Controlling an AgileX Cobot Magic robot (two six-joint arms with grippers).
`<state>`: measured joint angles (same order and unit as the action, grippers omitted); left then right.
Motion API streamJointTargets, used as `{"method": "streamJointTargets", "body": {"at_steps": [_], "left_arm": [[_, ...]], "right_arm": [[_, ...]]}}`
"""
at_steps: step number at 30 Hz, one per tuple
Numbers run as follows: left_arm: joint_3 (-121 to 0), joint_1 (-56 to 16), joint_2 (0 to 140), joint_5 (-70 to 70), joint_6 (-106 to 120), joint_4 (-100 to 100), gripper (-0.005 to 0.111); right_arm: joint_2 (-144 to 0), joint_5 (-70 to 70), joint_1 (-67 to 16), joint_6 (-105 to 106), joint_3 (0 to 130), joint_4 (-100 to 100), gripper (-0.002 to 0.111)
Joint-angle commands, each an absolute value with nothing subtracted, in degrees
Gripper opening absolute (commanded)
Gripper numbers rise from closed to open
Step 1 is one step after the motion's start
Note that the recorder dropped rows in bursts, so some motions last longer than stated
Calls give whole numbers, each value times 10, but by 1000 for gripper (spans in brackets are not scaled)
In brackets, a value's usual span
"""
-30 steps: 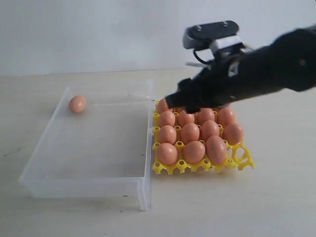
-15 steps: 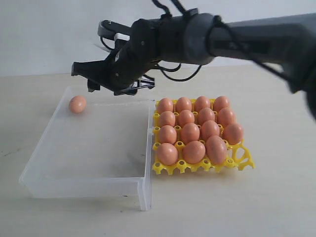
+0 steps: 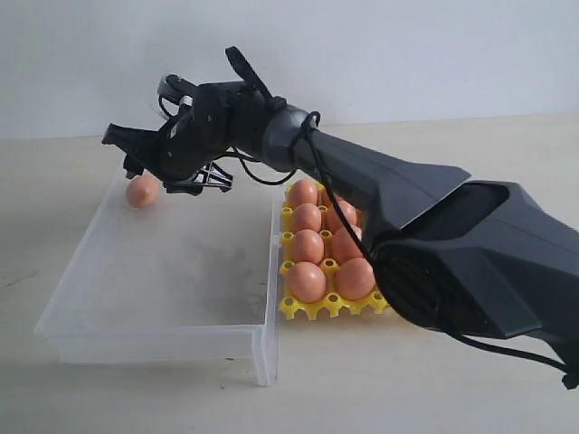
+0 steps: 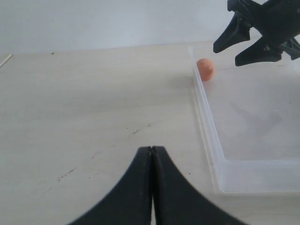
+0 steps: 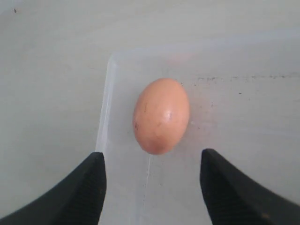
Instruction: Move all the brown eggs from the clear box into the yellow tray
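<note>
One brown egg (image 3: 142, 191) lies alone in the far left corner of the clear box (image 3: 163, 336). My right gripper (image 3: 122, 154) hangs open just above and beside it, not touching. The right wrist view shows this egg (image 5: 161, 115) ahead of the open gripper (image 5: 151, 157), outside the gap between the fingers. Several brown eggs (image 3: 307, 281) fill cups of the yellow tray (image 3: 298, 311), partly hidden by the right arm. My left gripper (image 4: 151, 150) is shut and empty over bare table beside the box (image 4: 206, 126).
The yellow tray stands against the box's right wall. The right arm (image 3: 380, 190) stretches over the tray and the box's far side. The box's low corner wall (image 5: 104, 108) runs close beside the egg. Pale tabletop (image 4: 84, 103) lies left of the box.
The right arm swung left from above the tray, across the box, to the lone egg in the far left corner. Its jaws stayed open. The egg has not moved.
</note>
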<state>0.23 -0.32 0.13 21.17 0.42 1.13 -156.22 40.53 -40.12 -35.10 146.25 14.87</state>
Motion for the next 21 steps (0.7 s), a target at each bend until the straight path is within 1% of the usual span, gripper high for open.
{"method": "streamJointTargets", "body": {"at_steps": [1, 12, 21], "left_arm": [[0, -6, 0, 207, 4, 9, 0], [0, -6, 0, 207, 4, 9, 0], [0, -6, 0, 207, 4, 9, 0]], "right_arm": [[-1592, 401, -403, -361, 1513, 154, 57], [-1614, 326, -403, -366, 1524, 159, 56], [-1632, 314, -403, -367, 1524, 175, 56]]}}
